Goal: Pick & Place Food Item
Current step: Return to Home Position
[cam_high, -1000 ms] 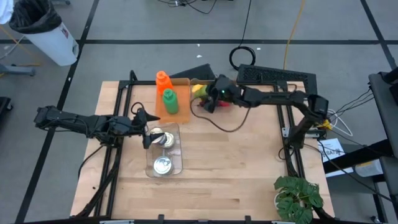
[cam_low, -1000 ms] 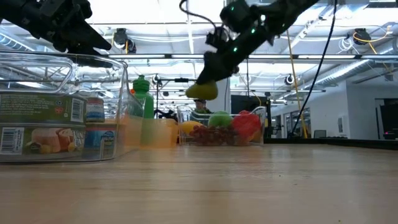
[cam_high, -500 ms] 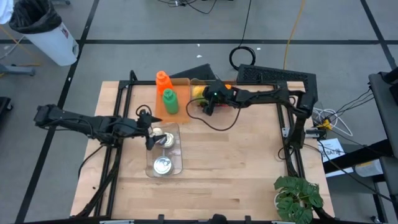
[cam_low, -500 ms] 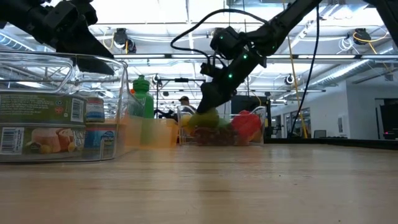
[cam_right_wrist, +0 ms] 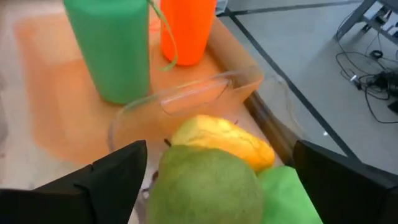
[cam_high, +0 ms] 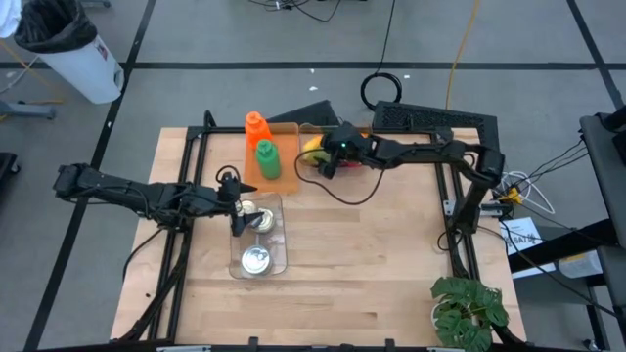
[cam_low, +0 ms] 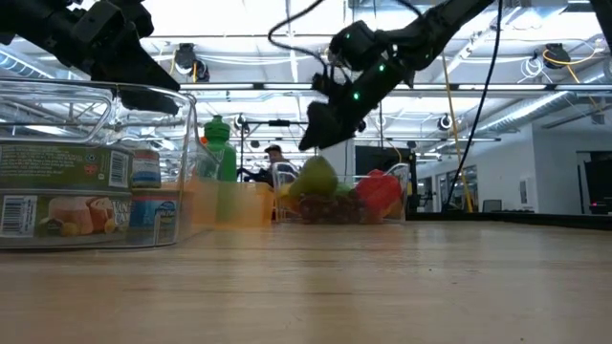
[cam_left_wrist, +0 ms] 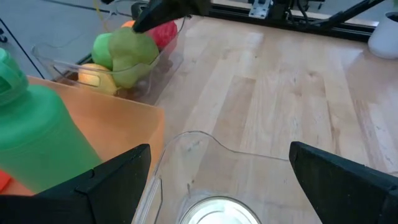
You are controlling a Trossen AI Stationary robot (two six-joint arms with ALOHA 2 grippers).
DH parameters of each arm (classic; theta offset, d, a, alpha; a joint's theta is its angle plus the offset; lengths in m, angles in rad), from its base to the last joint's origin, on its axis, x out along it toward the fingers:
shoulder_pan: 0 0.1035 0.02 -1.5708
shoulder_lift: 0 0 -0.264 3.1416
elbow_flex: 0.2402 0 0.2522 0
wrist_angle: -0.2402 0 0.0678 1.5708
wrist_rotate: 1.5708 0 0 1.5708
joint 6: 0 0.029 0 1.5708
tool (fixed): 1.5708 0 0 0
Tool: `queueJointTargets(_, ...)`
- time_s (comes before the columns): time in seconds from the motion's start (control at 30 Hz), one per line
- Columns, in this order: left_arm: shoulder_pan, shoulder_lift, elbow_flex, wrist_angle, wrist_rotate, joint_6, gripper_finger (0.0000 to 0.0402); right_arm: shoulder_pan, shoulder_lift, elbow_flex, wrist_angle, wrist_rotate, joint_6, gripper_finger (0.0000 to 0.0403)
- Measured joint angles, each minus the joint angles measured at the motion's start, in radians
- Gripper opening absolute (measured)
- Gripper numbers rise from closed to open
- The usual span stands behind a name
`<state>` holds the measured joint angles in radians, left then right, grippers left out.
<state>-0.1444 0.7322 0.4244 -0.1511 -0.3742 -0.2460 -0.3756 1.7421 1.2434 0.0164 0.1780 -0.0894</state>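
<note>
Our right gripper hangs just above the pear with its fingers spread wide and nothing between them. In the low view we see a clear gap between fingertips and fruit. The pear sits in the clear fruit bin at the far side of the table, on top of the other produce. A yellow fruit touches it, and a red pepper lies in the same bin.

Just beside that bin stands an orange tray holding a green bottle and an orange bottle, both upright.

Our left gripper hovers over the far end of the can bin, nearer the table's middle. Its fingers are also wide apart and empty. From its wrist camera we look down on the top of one can directly below. The high view shows further cans in that bin. The two grippers are well apart, with the orange tray between them.
</note>
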Motion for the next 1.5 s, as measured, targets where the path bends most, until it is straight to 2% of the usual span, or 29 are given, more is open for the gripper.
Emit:
queueJointTargets(0.2,0.0,0.0,0.0,0.01,-0.001,0.0,0.0397,-0.004,-0.026,0.0,-0.018,0.026,0.014,0.0389)
queueJointTargets(0.33,0.0,-0.021,0.017,-0.017,0.031,0.001,0.0397,0.003,-0.109,0.0,-0.04,0.032,0.029,0.0385)
queueJointTargets(0.47,0.0,-0.1,0.11,-0.206,0.114,0.017,0.0397,0.021,-0.251,0.001,-0.203,0.03,0.013,0.0388)
queueJointTargets(0.53,0.0,-0.145,0.178,-0.329,0.121,0.03,0.0397,0.026,-0.337,0.0,-0.315,0.029,0.002,0.0389)
queueJointTargets(0.7,0.0,-0.245,0.322,-0.595,0.042,0.159,0.0397,0.031,-0.571,-0.017,-0.593,0.032,0.033,0.0385)
queueJointTargets(0.83,0.0,-0.317,0.312,-0.661,0.025,0.162,0.0397,0.031,-0.782,-0.164,-0.632,0.034,0.132,0.0386)
queueJointTargets(0.9,0.0,-0.35,0.272,-0.608,0.025,0.162,0.0397,0.031,-0.897,-0.285,-0.611,0.033,0.19,0.0388)
queueJointTargets(1.0,0.0,-0.377,0.18,-0.398,0.033,0.125,0.0397,0.047,-1.051,-0.484,-0.503,-0.019,0.288,0.0388)
queueJointTargets(1.07,0.0,-0.38,0.113,-0.22,0.056,0.118,0.0397,0.066,-1.134,-0.611,-0.344,-0.079,0.306,0.0389)
queueJointTargets(1.13,0.0,-0.38,0.049,-0.077,0.112,0.175,0.0397,0.088,-1.198,-0.731,-0.166,-0.126,0.298,0.0389)
queueJointTargets(1.23,0.0,-0.379,-0.042,0.016,0.143,0.211,0.0397,0.121,-1.249,-0.879,0.093,-0.153,0.264,0.0389)
queueJointTargets(1.37,0.0,-0.387,-0.147,0.144,0.123,0.193,0.0397,0.136,-1.267,-1.017,0.326,-0.148,0.227,0.0388)
queueJointTargets(1.5,0.0,-0.422,-0.239,0.237,0.122,0.177,0.0397,0.135,-1.326,-1.031,0.344,-0.15,0.197,0.0385)
